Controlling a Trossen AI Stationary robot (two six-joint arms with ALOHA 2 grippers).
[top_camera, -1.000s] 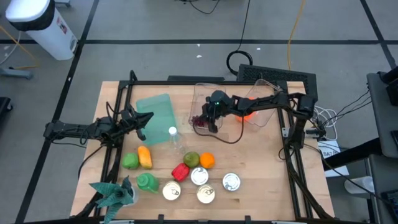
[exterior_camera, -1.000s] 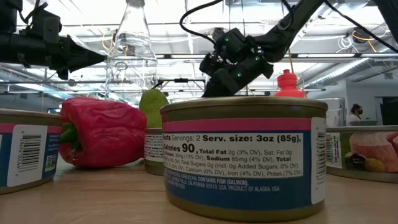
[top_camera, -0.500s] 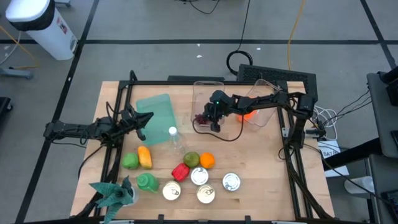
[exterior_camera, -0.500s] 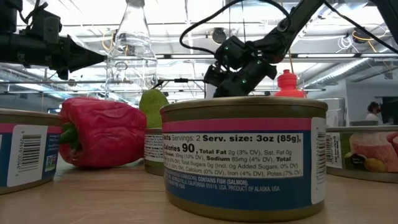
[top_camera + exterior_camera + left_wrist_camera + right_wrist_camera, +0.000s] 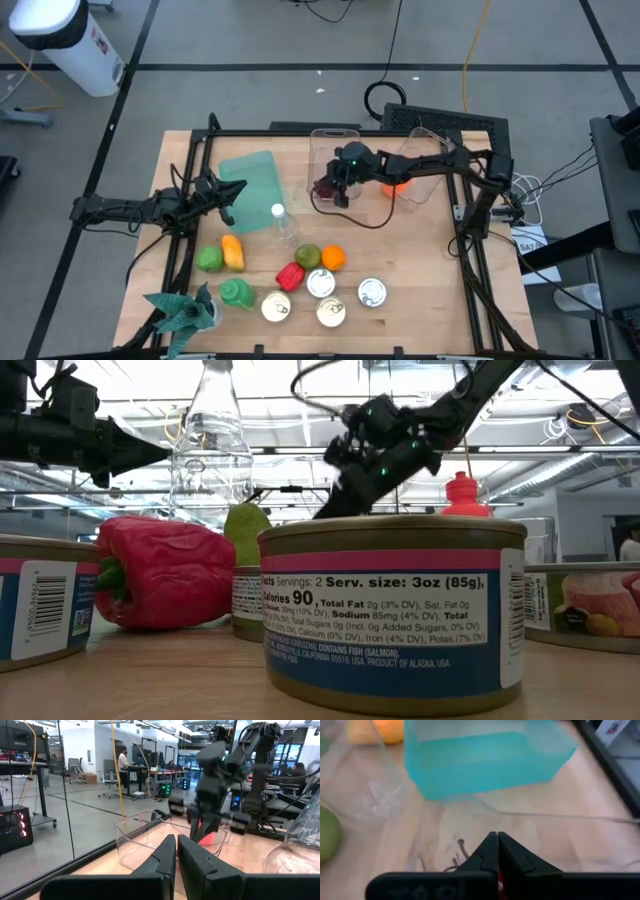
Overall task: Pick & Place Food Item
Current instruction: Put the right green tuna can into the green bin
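Note:
A small dark red bunch, seemingly grapes, is inside a clear tub at the table's middle. My right gripper reaches into the tub from the right, slanting down, and is shut right at the bunch. In the right wrist view, thin brown stems stick out beside the shut gripper, and a bit of red shows under it. In the low view, a can hides the right gripper's fingertips. My left gripper waits shut and level at the table's left side. My right gripper comes slanting down from the table's right and is shut on the dark red bunch. The bunch sits close under and beside the fingers, over the tub's floor. The fingers themselves hide which part they pinch.
A second clear tub with an orange-red item is to the right. A teal tub and a clear bottle stand to the left. Peppers, a pear, an orange and several cans line the near side.
My right gripper has risen inside the clear tub and drawn a little toward the far edge, staying shut. The dark red bunch has moved along with it. My left arm has kept still.

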